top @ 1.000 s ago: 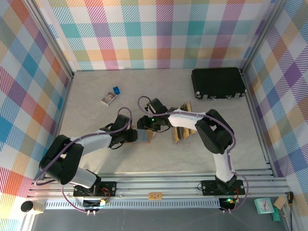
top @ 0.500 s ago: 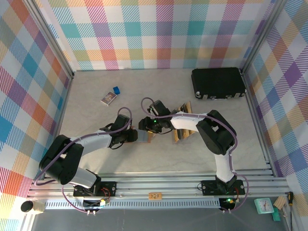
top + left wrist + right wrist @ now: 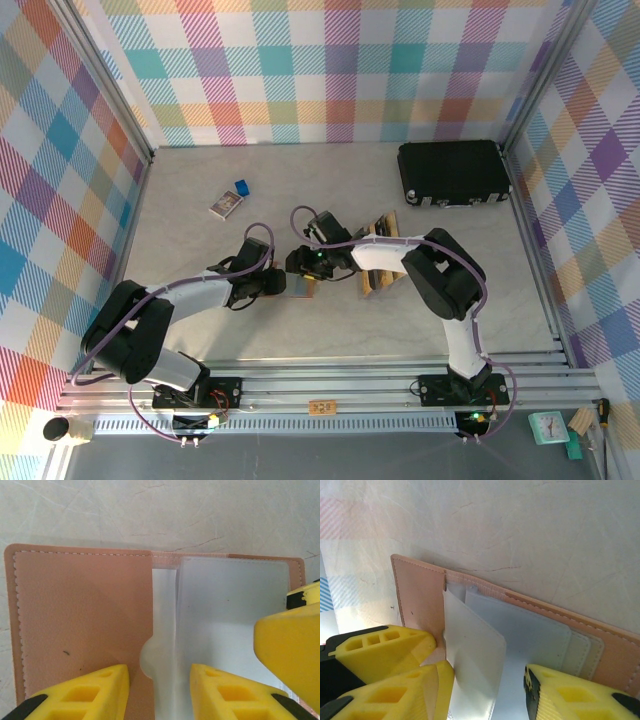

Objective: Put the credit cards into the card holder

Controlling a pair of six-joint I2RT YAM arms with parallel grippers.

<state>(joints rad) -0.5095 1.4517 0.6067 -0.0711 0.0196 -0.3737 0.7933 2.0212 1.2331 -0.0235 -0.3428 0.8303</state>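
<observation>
— Sliding a touch left and toward the bases since a second ago, that right gripper (image 3: 304, 264). The left gripper (image 3: 283, 284) isn't budging.
— From above, both are meeting over the card holder (image 3: 306, 288) in the middle of the table. A wooden rack is lying just to its right, partly under the right forearm.
— What is the left wrist camera showing?
— The card holder (image 3: 82, 625) is lying open and flat, with its tan flap on the left and its clear sleeves (image 3: 230, 605) on the right. The left gripper (image 3: 159, 695) is keeping its jaws apart, one finger over the flap and one over the sleeves, clamping nothing. A yellow finger (image 3: 290, 650) of the right gripper is poking in at the right edge.
— And the right wrist camera?
— The right gripper (image 3: 487, 692) is standing with its jaws apart too. One sleeve leaf (image 3: 475, 650) is rising between them, close to the left finger. I can't tell whether it is touching.
</observation>
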